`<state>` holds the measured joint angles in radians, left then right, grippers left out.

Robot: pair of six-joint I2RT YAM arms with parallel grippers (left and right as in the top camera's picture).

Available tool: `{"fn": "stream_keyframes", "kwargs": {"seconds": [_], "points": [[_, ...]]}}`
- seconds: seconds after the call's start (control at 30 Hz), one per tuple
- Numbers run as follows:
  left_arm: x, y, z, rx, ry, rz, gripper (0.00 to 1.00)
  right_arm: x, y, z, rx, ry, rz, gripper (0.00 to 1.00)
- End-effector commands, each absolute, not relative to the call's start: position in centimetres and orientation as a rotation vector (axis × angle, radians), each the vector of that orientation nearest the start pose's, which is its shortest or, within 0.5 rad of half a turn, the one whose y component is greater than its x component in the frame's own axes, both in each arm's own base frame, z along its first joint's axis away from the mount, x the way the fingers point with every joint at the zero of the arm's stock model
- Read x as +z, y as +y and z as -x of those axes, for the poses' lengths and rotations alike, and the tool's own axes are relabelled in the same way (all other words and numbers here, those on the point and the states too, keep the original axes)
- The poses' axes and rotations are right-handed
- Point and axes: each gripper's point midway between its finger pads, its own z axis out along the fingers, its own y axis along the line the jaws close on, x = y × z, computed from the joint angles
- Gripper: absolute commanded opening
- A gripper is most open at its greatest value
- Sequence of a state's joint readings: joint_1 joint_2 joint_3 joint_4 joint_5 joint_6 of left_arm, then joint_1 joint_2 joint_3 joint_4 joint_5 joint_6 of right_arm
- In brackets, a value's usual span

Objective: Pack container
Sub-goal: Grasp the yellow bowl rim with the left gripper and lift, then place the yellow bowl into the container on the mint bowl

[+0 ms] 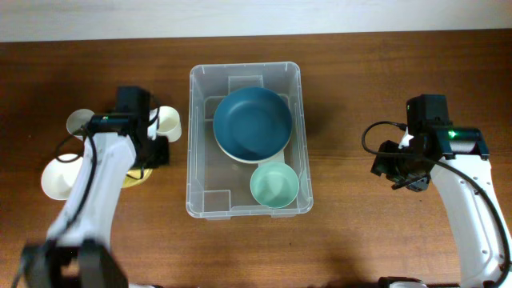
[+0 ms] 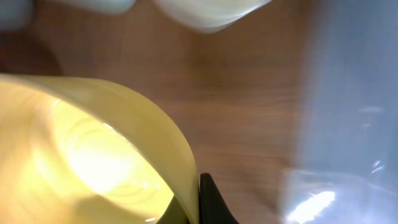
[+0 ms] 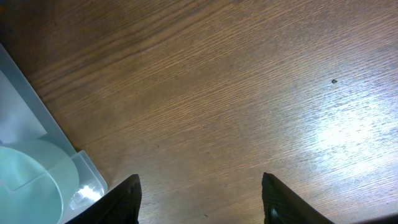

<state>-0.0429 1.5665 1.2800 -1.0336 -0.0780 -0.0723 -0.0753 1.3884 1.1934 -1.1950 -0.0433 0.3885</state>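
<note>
Overhead: container (image 1: pixel 190 144) centred on tabletop (image 1: pixel 352 96); left end effector (image 1: pixel 150 152) just beside its left wall.
Left wrist: grip on yellow bowl (image 2: pixel 81 155) cannot be told; a shallow rim pinch could slip.
Right wrist: right end effector (image 3: pixel 199 199) released, right of container.

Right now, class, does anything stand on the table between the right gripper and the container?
Nothing visible does. Only bare wooden table lies between the open right gripper and the container, on its right side. The teal bowl and mint bowl sit inside it.
</note>
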Motion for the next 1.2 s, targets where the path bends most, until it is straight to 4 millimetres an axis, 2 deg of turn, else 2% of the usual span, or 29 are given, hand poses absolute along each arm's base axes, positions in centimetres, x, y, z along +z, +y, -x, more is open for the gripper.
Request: {"fn": "stream_keyframes", "kwargs": {"seconds": [0.0, 0.1, 0.23, 0.3, 0.33, 0.4, 0.6, 0.7, 0.83, 0.9, 0.97, 1.03, 1.13, 1.17], "points": [[20.9, -5.1, -33.0, -0.026, 2.648, -0.102, 0.0, 14.5, -1.4, -26.9, 0.104, 2.875, -0.681, 0.58], [23.1, -8.9, -32.1, -0.088, 2.571, -0.229, 0.0, 14.5, -1.4, -26.9, 0.104, 2.875, -0.681, 0.58], [22.9, -14.8, -30.5, -0.165, 2.546, -0.43, 0.0, 14.6, -1.4, -26.9, 0.104, 2.875, -0.682, 0.58], [21.7, -18.1, -29.9, -0.196, 2.547, -0.548, 0.0, 14.5, -1.4, -26.9, 0.104, 2.875, -0.682, 0.58], [21.3, -19.0, -29.7, -0.201, 2.549, -0.58, 0.0, 14.5, -1.4, -26.9, 0.104, 2.875, -0.682, 0.58], [19.2, -22.1, -29.2, -0.212, 2.567, -0.692, 0.0, 14.5, -1.4, -26.9, 0.104, 2.876, -0.682, 0.58], [14.2, -27.8, -27.7, -0.305, 2.626, -0.883, 0.0, 14.6, -1.4, -26.9, 0.104, 2.875, -0.682, 0.58], [12.4, -29.2, -27.0, -0.35, 2.66, -0.931, 0.0, 14.5, -1.4, -26.9, 0.104, 2.876, -0.682, 0.58], [11.6, -29.4, -26.7, -0.342, 2.681, -0.95, 0.02, 14.5, -1.4, -26.9, 0.104, 2.876, -0.681, 0.58], [11.6, -29.4, -26.7, -0.343, 2.681, -0.949, 0.36, 14.5, -1.4, -26.9, 0.104, 2.876, -0.681, 0.58], [12.0, -29.2, -26.5, -0.337, 2.69, -0.952, 0.55, 14.6, -1.4, -26.9, 0.104, 2.875, -0.681, 0.58], [12.8, -29.1, -26.5, -0.334, 2.691, -0.957, 0.66, 14.6, -1.4, -26.9, 0.104, 2.875, -0.681, 0.58], [15.2, -28.5, -27.0, -0.304, 2.664, -0.95, 0.7, 14.6, -1.5, -26.9, 0.104, 2.875, -0.681, 0.58], [16.5, -27.7, -27.6, -0.271, 2.653, -0.921, 0.7, 14.5, -1.5, -26.9, 0.103, 2.875, -0.681, 0.58]]}}
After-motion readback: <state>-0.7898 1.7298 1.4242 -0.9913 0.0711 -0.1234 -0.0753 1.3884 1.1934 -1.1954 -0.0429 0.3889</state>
